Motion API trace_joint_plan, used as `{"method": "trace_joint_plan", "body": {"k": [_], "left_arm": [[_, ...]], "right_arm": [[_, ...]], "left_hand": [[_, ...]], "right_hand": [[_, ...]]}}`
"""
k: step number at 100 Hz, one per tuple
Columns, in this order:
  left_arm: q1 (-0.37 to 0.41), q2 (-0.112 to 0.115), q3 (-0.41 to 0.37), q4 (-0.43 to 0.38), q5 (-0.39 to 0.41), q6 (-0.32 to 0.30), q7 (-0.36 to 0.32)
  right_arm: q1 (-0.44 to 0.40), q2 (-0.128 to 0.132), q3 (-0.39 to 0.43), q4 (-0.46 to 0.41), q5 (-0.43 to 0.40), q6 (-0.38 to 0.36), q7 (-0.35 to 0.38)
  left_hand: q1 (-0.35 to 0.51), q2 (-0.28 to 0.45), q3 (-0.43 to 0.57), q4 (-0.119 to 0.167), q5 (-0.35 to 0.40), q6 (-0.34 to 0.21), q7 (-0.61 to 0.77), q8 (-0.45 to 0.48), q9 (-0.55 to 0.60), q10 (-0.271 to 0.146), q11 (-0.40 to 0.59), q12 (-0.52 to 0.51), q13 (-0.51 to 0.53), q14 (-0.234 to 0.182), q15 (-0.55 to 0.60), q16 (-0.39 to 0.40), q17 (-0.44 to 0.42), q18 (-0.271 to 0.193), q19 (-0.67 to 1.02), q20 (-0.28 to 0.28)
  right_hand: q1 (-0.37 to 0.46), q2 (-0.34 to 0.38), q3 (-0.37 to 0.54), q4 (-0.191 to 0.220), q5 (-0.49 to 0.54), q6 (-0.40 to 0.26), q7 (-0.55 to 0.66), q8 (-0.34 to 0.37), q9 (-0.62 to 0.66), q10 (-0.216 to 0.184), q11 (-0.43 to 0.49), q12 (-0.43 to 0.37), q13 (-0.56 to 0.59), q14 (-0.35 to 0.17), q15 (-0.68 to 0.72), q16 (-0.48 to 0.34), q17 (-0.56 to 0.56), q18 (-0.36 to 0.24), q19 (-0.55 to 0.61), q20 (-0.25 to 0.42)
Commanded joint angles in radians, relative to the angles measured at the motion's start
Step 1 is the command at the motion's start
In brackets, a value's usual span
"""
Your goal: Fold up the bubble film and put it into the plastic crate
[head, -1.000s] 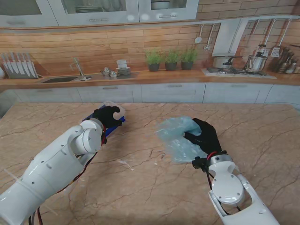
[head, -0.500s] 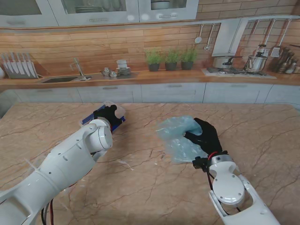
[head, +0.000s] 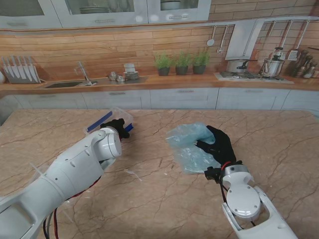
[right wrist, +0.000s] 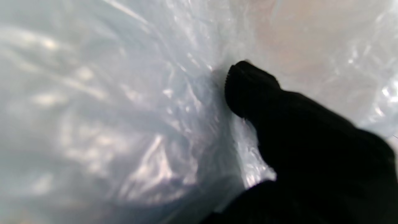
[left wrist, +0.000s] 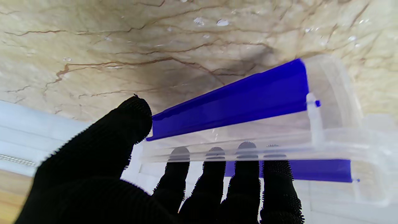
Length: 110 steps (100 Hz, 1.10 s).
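The crumpled clear bubble film (head: pixel 186 147) lies bunched on the marble table right of the middle. My right hand (head: pixel 218 145) is shut on its right side. In the right wrist view the film (right wrist: pixel 108 109) fills the picture, with my black thumb (right wrist: pixel 248 84) pressed into it. The clear plastic crate (head: pixel 103 121) with blue latches sits at the left, tilted. My left hand (head: pixel 116 125) is open at its near wall, mostly hidden behind my white forearm. In the left wrist view several fingers (left wrist: pixel 214 174) show through the crate's wall (left wrist: pixel 248 96), with the thumb on the other side.
The marble table (head: pixel 149 189) stretches between both arms and toward me. Beyond its far edge runs a kitchen counter with a sink, plants and a stove. My left forearm (head: pixel 75 169) lies across the table's left part.
My left hand has come down and settled on the crate, which now shows its blue strip and sits tilted. The right hand and the film have barely moved.
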Motion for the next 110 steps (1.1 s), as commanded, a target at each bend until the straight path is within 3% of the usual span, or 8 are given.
{"method": "trace_joint_plan", "body": {"k": [1,21,45,54,64,70,85,110], "left_arm": [[-0.002,-0.012,0.008,0.020,-0.009,0.013,-0.007],[-0.013,-0.044,0.022,0.084,-0.030,0.023,0.039],[-0.024,-0.060,0.046,0.112,-0.023,0.030,0.060],[-0.032,-0.074,0.058,0.136,-0.033,0.026,0.071],[-0.037,-0.095,0.067,0.171,-0.040,0.006,0.107],[-0.035,-0.105,0.070,0.185,-0.036,-0.013,0.140],[-0.025,-0.096,0.083,0.163,-0.013,-0.062,0.144],[0.005,-0.058,0.085,0.070,-0.007,-0.176,0.087]], "right_arm": [[-0.008,-0.005,-0.001,-0.009,0.002,0.004,-0.001],[-0.008,-0.005,0.000,-0.010,0.004,0.006,0.001],[-0.017,-0.008,0.004,-0.014,0.001,0.001,-0.015],[-0.028,-0.011,0.010,-0.020,-0.003,-0.007,-0.030],[-0.044,-0.013,0.018,-0.028,-0.012,-0.019,-0.049],[-0.054,-0.014,0.024,-0.032,-0.021,-0.027,-0.061],[-0.071,-0.018,0.035,-0.038,-0.034,-0.046,-0.087],[-0.083,-0.021,0.043,-0.042,-0.048,-0.065,-0.111]], "left_hand": [[0.035,0.009,0.027,0.001,0.021,0.028,0.037,0.002,0.020,0.022,0.027,0.003,0.012,0.022,0.023,0.006,0.011,0.007,0.033,0.007],[0.151,0.051,0.156,0.010,0.080,0.039,0.120,0.038,0.108,0.035,0.096,0.033,0.092,0.043,0.129,0.044,0.082,0.016,0.122,0.050],[0.265,0.076,0.222,-0.003,0.134,0.026,0.243,0.098,0.227,0.034,0.223,0.136,0.216,0.069,0.321,0.163,0.204,0.095,0.368,0.194],[0.355,0.010,0.218,-0.072,0.155,0.010,0.325,0.143,0.321,0.024,0.201,0.333,0.285,0.092,0.357,0.294,0.256,0.097,0.443,0.249],[0.475,-0.033,0.227,-0.115,0.211,-0.026,0.433,0.201,0.457,0.002,0.190,0.461,0.410,0.112,0.400,0.407,0.348,0.106,0.518,0.285],[0.480,-0.045,0.300,-0.148,0.241,-0.045,0.477,0.226,0.493,-0.014,0.232,0.460,0.464,0.104,0.400,0.424,0.385,0.118,0.528,0.229],[0.474,-0.063,0.350,-0.161,0.272,-0.087,0.553,0.276,0.524,-0.057,0.281,0.474,0.499,0.091,0.396,0.446,0.408,0.137,0.548,0.152],[0.471,-0.062,0.351,-0.159,0.307,-0.127,0.683,0.406,0.534,-0.078,0.293,0.506,0.500,0.094,0.392,0.460,0.402,0.141,0.552,0.151]], "right_hand": [[0.037,0.031,-0.013,0.004,-0.019,-0.015,0.000,0.010,0.016,0.018,0.026,0.014,-0.030,-0.029,0.033,0.015,-0.015,-0.013,-0.013,0.020],[0.036,0.035,-0.015,0.005,-0.020,-0.016,0.000,0.010,0.016,0.018,0.027,0.014,-0.030,-0.029,0.033,0.015,-0.015,-0.014,-0.014,0.022],[0.037,0.036,-0.018,0.005,-0.020,-0.015,-0.001,0.011,0.016,0.018,0.028,0.014,-0.031,-0.028,0.034,0.016,-0.015,-0.015,-0.015,0.024],[0.037,0.036,-0.018,0.006,-0.020,-0.014,-0.001,0.011,0.016,0.019,0.028,0.014,-0.030,-0.028,0.035,0.016,-0.015,-0.015,-0.014,0.025],[0.037,0.037,-0.019,0.006,-0.021,-0.014,-0.002,0.011,0.016,0.018,0.029,0.013,-0.030,-0.029,0.035,0.016,-0.015,-0.015,-0.015,0.025],[0.037,0.037,-0.019,0.006,-0.020,-0.016,-0.001,0.012,0.016,0.018,0.029,0.013,-0.030,-0.029,0.035,0.016,-0.015,-0.015,-0.015,0.026],[0.036,0.039,-0.020,0.007,-0.022,-0.013,-0.002,0.011,0.016,0.020,0.029,0.012,-0.029,-0.029,0.035,0.015,-0.015,-0.015,-0.016,0.026],[0.035,0.041,-0.022,0.007,-0.021,-0.014,-0.002,0.010,0.017,0.020,0.030,0.010,-0.028,-0.027,0.035,0.015,-0.016,-0.015,-0.016,0.027]]}}
